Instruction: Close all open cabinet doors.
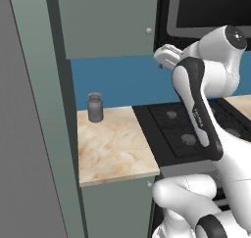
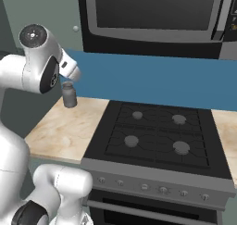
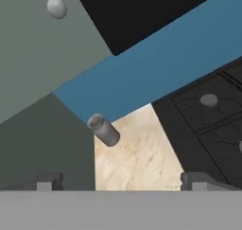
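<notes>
- My claw (image 3: 120,181) hangs in mid-air w/ nothing in it; the two tips (image 3: 47,181) sit wide apart in the hand view, so I read it as released.
- Upper cabinet door (image 3: 42,49) w/ its pale knob (image 3: 56,7) is ahead of the claw and up toward the top-left of the hand view; it looks flush w/ its frame, so prob. already shut (my guess).
- A tall grey-green panel (image 1: 37,109) stands edge-on well off to the claw's left in the left base view. I judge this to be a fixed side panel of the cabinets, not an open door.
- Lower door under the bench (image 1: 115,210), below the claw, looks shut.
- Small grey jar (image 3: 105,131) stands on the bench (image 1: 112,149), ahead of and below the claw, clear of it.
- Stove (image 2: 157,131) lies to the claw's right, microwave (image 2: 152,11) above it.
- In the way: the jar is below the claw (could get knocked if I sweep low), so I'd keep the claw high.
</notes>
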Motion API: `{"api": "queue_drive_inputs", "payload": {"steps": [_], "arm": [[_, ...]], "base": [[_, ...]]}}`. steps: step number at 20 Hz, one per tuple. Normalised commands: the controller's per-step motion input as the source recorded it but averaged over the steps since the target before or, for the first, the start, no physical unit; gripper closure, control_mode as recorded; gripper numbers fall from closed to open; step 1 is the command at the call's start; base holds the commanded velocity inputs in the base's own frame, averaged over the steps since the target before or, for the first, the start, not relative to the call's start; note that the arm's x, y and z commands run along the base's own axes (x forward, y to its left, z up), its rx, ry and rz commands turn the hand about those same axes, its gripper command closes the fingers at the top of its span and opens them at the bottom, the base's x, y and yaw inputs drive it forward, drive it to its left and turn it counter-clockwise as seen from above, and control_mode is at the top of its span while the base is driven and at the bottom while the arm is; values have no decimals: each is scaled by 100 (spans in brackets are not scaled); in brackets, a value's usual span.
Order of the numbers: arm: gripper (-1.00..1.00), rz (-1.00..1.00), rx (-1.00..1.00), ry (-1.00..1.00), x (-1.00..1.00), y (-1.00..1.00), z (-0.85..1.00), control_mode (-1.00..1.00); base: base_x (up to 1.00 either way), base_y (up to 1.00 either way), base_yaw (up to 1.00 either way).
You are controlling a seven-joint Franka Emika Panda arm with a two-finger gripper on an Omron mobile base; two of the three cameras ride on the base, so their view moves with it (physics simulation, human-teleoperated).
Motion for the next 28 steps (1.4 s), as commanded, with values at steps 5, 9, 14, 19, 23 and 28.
{"api": "queue_drive_inputs", "payload": {"steps": [5, 9, 14, 19, 23, 28], "arm": [[-100, 11, -17, -1, -37, -30, -26, -100], [-100, 9, -16, 0, -33, -24, -24, -100], [-100, 5, -11, -15, -41, -12, -27, -100], [-100, 0, -9, -7, -25, -1, -29, -100], [-100, 0, -17, 16, -5, 0, -27, -100], [-100, 0, -1, 0, 0, 0, 0, -100]], "base": [[0, 0, 0], [0, 0, 0], [0, 0, 0], [0, 0, 0], [0, 0, 0], [0, 0, 0]]}}
